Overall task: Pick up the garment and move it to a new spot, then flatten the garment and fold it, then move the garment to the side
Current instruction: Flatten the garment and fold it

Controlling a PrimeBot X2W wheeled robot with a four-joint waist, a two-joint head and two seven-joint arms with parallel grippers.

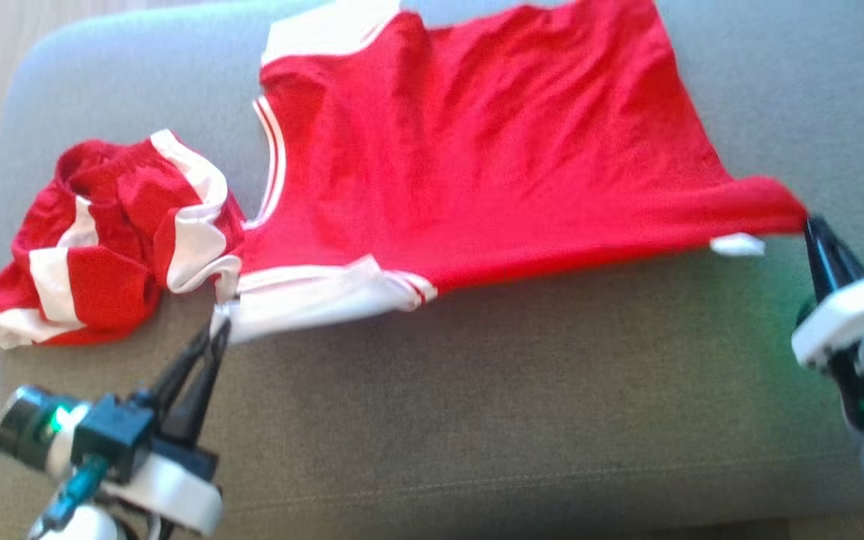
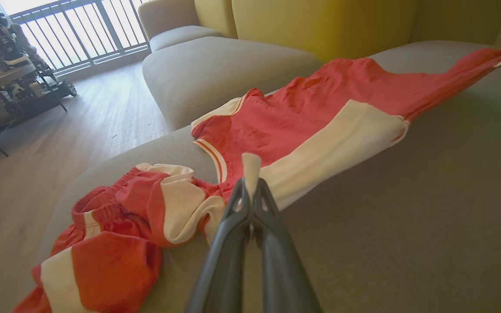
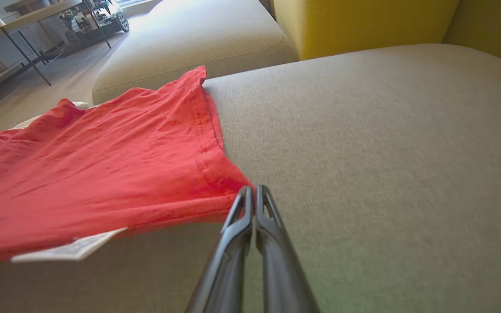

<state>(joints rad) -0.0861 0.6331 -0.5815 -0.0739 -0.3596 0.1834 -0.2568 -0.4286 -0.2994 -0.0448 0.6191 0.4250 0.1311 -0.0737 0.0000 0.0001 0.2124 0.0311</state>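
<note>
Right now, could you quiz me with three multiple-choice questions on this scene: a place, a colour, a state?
1. Where do the crumpled red-and-white shorts lie?
A) on the wooden floor
B) on the grey fabric sofa cushion, left of the red sleeveless jersey
C) on the yellow backrest

2. The jersey's trim is:
A) white
B) blue
C) black

3. The left fingers are:
A) open in the air
B) holding the shorts
C) shut on the jersey's white corner

Answers: B, the shorts rest beside the jersey on the cushion; A, white bands edge it; C, the tips pinch white cloth.
</note>
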